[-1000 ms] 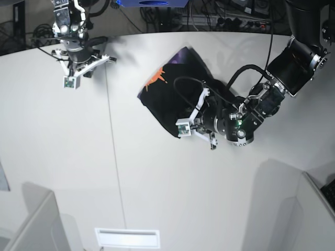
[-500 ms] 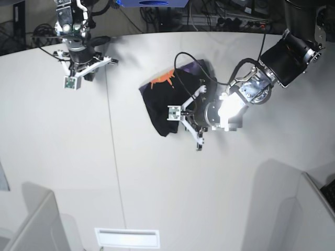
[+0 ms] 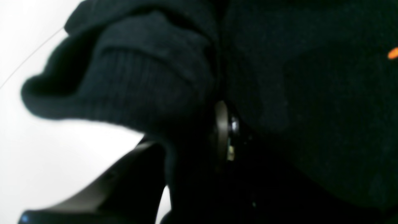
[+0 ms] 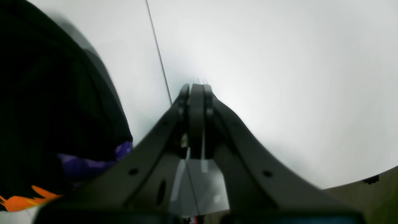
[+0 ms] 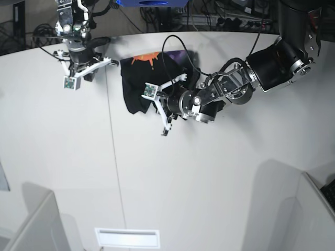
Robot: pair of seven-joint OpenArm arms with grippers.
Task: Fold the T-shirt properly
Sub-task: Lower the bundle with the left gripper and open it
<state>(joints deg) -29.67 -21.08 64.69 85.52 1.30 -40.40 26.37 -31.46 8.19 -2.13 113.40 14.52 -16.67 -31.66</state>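
We see the T-shirt (image 5: 137,83) lying bunched in a dark, roughly square heap on the far part of the pale counter (image 5: 220,178), its orange sunburst print turned up along the far edge with a sliver of purple beside it. The cloth is matte black and soft, falling in rounded folds. A thin straight seam (image 5: 114,157) runs across the smooth counter just to the left of the heap in the base view.

The left claw (image 5: 157,104) sits at the shirt's near right edge. In its wrist view, a thick ribbed roll of black fabric (image 3: 140,81) fills the frame right against the camera, and one dark finger (image 3: 102,193) shows below; we cannot tell whether this claw is pinching the cloth or simply pressed into it.

The right claw (image 4: 195,93) hangs over bare counter to the left of the shirt, well clear of it, its two grey curved fingers pressed together at the tips with nothing between them.
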